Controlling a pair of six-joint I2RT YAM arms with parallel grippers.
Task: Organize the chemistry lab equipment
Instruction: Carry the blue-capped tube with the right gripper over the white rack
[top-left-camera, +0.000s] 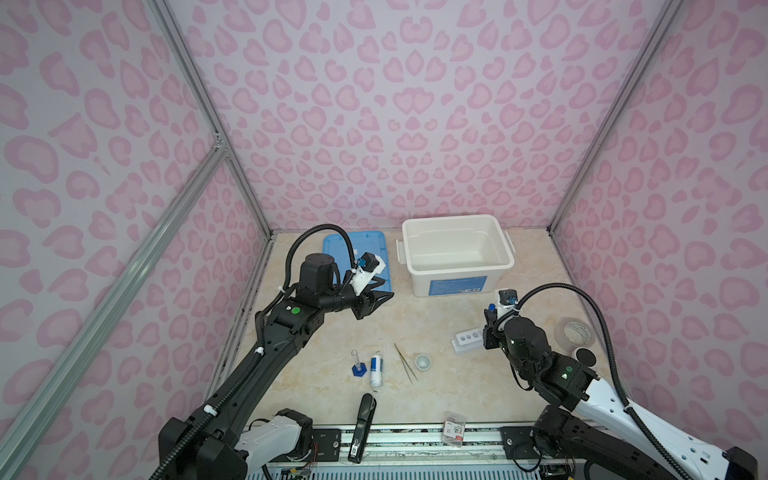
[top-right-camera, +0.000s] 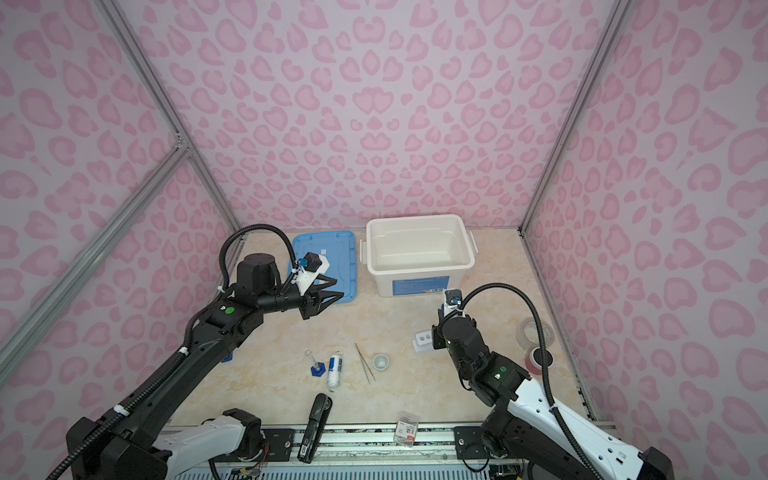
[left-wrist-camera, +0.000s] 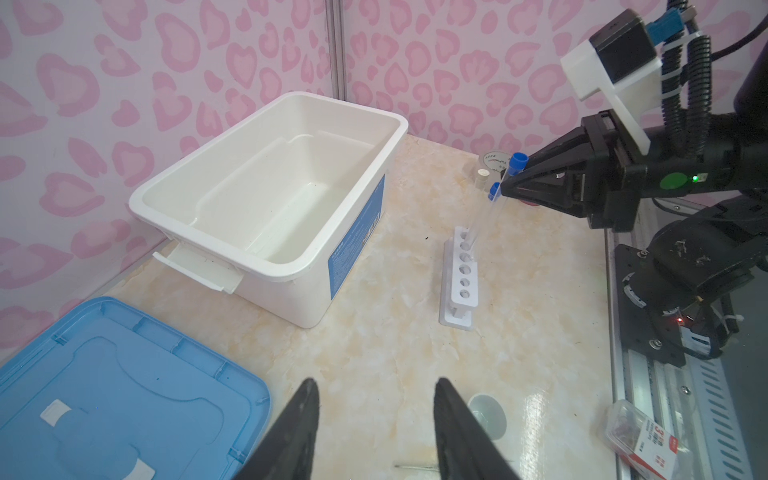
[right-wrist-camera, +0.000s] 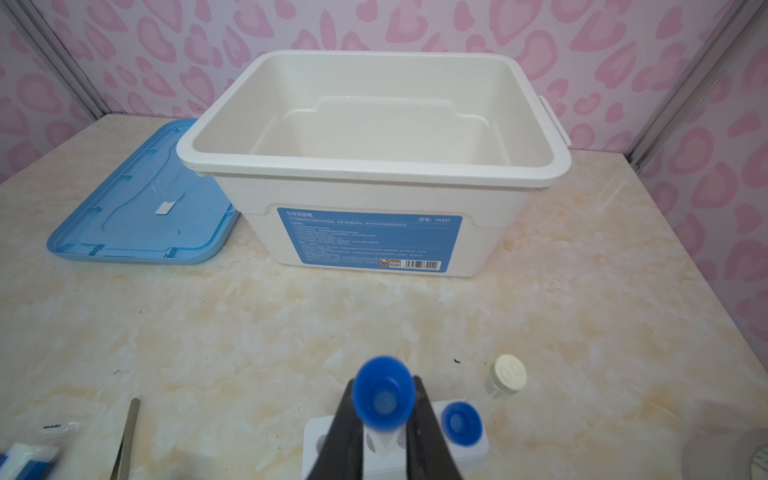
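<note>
My right gripper (right-wrist-camera: 384, 380) is shut on a clear tube with a blue cap (left-wrist-camera: 518, 160). The tube hangs tilted, its lower end at a hole of the six-hole white rack (top-left-camera: 467, 340). A second blue-capped tube (right-wrist-camera: 461, 422) stands in the rack, and a white-capped tube (right-wrist-camera: 507, 374) stands at its far end. My left gripper (left-wrist-camera: 376, 382) hovers open and empty beside the blue lid. On the table's front middle are the blue-based cylinder (top-left-camera: 357, 365), the white blue-labelled bottle (top-left-camera: 376, 368) lying down, the metal tweezers (top-left-camera: 405, 361) and the tiny white cup (top-left-camera: 423, 361).
An open white bin (top-left-camera: 461, 272) stands at the back, with its blue lid (top-left-camera: 332, 245) flat to its left. A black stapler (top-left-camera: 363, 424) and a small packet (top-left-camera: 454, 428) lie at the front edge. Tape rolls (top-left-camera: 575, 334) sit at the right.
</note>
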